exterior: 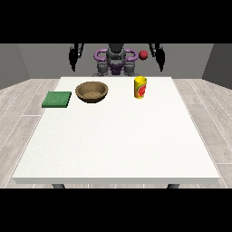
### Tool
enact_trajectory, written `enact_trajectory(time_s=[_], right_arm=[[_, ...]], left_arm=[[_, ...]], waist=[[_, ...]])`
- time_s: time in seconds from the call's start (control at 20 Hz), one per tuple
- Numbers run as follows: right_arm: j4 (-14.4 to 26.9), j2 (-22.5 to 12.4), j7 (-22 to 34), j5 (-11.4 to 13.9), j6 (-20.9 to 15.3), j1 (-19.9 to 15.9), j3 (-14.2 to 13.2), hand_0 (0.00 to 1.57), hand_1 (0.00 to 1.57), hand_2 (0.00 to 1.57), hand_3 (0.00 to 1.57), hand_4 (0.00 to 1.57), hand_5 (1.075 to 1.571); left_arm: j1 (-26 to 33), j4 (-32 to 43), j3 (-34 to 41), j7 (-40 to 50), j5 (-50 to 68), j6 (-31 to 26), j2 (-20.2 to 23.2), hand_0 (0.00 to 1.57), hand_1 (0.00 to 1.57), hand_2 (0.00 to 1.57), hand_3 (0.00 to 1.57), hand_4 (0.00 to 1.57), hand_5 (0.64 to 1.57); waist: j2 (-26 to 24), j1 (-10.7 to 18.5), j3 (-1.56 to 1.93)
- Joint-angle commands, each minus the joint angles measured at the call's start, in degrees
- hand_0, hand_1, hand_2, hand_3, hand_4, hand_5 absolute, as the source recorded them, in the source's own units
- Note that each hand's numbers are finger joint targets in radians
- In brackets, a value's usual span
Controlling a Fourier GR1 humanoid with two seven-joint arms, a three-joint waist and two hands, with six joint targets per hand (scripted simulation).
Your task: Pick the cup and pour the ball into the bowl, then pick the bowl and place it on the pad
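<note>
Nearest to me, I'm seeing the white table (113,149) stretching out bare across its front half, with everything sitting toward the far edge. I'm looking at the green pad (57,99) lying flat at about ten o'clock from the table's middle. Just beside it, toward eleven o'clock, the brown wooden bowl (92,91) is sitting upright, apart from the pad. Over at one o'clock the yellow cup (140,87) with a red mark on its side is standing upright, well apart from the bowl. I'm spotting the red ball (143,55) showing above the cup, beyond the table's far edge, touching neither the cup nor the table. Behind the table the robot (115,59) is standing with both arms hanging down. I'm watching the hand at the view's left (73,60) and the hand at the view's right (159,58), both dangling off the table and holding nothing; how their fingers are lying I cannot tell.
</note>
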Motion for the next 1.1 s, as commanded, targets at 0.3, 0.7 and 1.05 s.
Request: enact_trajectory(time_s=[0.3, 0.7, 1.05], right_arm=[[-6.46, 1.8, 12.06, -8.17, 0.02, 3.91, -3.23, 0.0, 0.0, 0.0, 0.0, 0.87, 1.533], [-21.23, 1.95, 30.01, -7.35, -5.11, 4.24, -0.74, 0.0, 0.0, 0.0, 0.0, 0.82, 1.54], [-20.23, 3.51, 21.0, -6.33, -5.92, -3.57, -1.49, 0.0, 0.0, 0.0, 0.0, 0.72, 1.54]], left_arm=[[3.0, -8.99, -1.44, 12.75, 8.32, -1.31, -4.47, 0.0, 0.0, 0.0, 0.0, 0.66, 1.566], [6.87, -21.52, -6.61, 25.93, 6.56, 4.64, -7.25, 0.0, 0.0, 0.0, 0.0, 0.6, 1.563], [-4.8, -17.39, -6.94, 16.52, 2.43, 8.07, -7.71, 0.0, 0.0, 0.0, 0.0, 0.61, 1.555]], waist=[[-22.14, -1.33, 0.01], [-21.28, -1.79, -0.08], [-4.44, -3.02, -0.07]])
